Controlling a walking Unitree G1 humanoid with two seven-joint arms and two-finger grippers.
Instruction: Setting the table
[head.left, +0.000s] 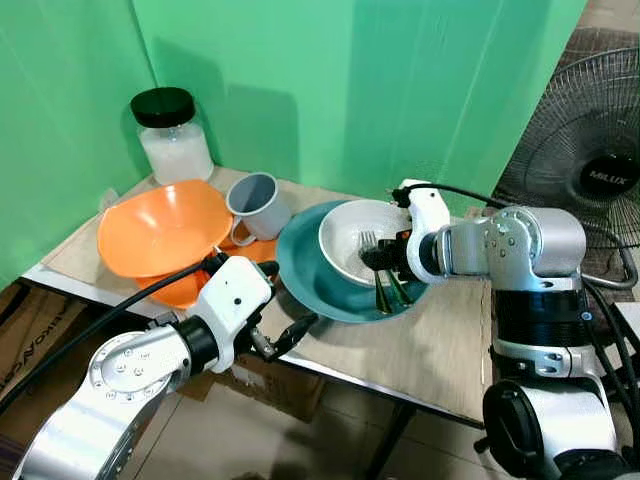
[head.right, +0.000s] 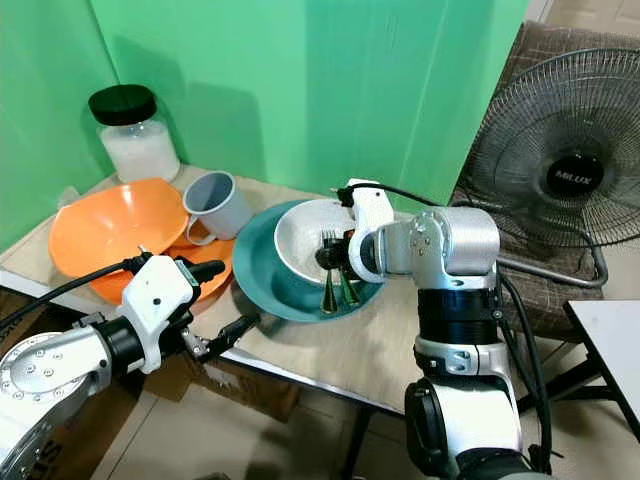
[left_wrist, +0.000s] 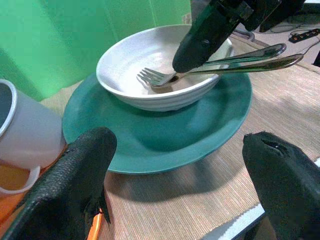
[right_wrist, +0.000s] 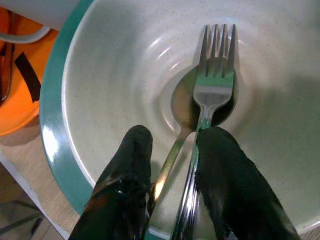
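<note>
Black right fingers (right_wrist: 172, 195) parted around fork (right_wrist: 212, 85) and spoon (right_wrist: 182, 112) in white bowl (right_wrist: 280, 150); left fingers (left_wrist: 175, 185) spread wide, holding nothing.

Green backdrop (head.left: 350, 80), wooden table (head.left: 440, 350), standing fan (head.left: 590, 170) beside it.

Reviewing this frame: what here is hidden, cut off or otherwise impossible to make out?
- Spoon: in the right wrist view its bowl lies under the fork, and the handles run between the right end effector fingers, so a firm grip cannot be confirmed.
- Lower orange dish: head views, mostly covered by the orange bowl and the left arm.
- Mug: left wrist view, cut by the frame edge.
- Jar contents: white, kind unclear.
</note>
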